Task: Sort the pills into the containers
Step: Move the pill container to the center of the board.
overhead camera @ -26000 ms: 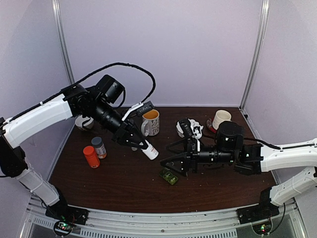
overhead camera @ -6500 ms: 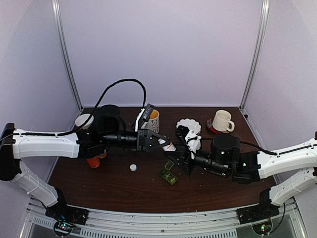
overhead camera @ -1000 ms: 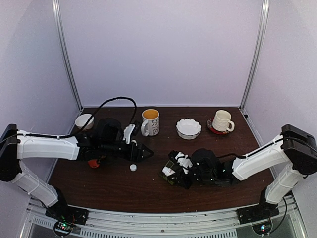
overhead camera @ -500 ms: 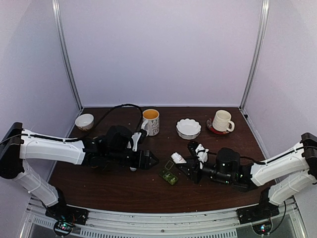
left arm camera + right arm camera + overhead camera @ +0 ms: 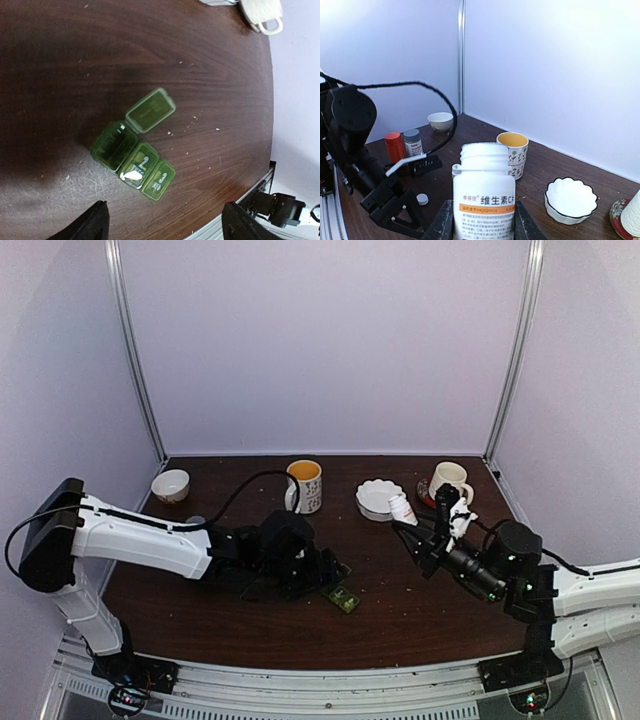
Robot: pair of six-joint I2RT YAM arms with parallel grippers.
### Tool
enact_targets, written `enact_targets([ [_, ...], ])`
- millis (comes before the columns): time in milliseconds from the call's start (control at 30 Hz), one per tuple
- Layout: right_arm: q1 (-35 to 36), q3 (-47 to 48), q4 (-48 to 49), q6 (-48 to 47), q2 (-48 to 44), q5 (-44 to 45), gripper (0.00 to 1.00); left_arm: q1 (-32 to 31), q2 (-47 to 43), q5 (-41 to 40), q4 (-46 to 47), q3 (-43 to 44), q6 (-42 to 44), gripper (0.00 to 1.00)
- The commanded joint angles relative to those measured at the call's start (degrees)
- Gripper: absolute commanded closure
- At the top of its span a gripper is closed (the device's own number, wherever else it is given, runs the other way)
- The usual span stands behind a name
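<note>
Since earlier, right gripper lifted white bottle away from pill box, jaws clamped on the bottle; left gripper now above the box, wide open, empty.

Twin arms seen from overhead: glossy white shells between black joints. The left arm, lower left, trails a looping black cable; the right arm is lower right. The left hand and right hand have matte black fingers.
</note>
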Motion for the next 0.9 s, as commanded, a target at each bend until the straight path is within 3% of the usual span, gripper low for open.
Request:
enact_targets([
  [0, -0.26, -1.44, -3.88, -2.27, -5.93, 3.49, 0.97, -1.80, 3.81, -3.43, -5.69, 4.72, -14.43, 0.19],
  [200, -0.31, -2.77, -6.75, -2.71, -11.38, 4.21, 0.96, -2.42, 8.97, -3.99, -11.92, 13.06, -15.56, 0.22],
  [400, -0.31, -3.67, -8.06, -2.89, -14.16, 4.36, 0.95, -2.55, 16.55, -2.71, -35.57, 26.23, -22.24, 0.29],
  [567, -0.31, -3.91, -7.50, -2.97, -14.69, 3.87, 0.93, -2.60, 19.59, 0.13, -37.85, 28.63, -23.95, 0.23],
  [867, -0.31, -4.66, -7.54, -3.80, -16.59, 3.24, 0.93, -2.55, 24.41, 1.08, -39.43, 34.61, -26.36, 0.24],
])
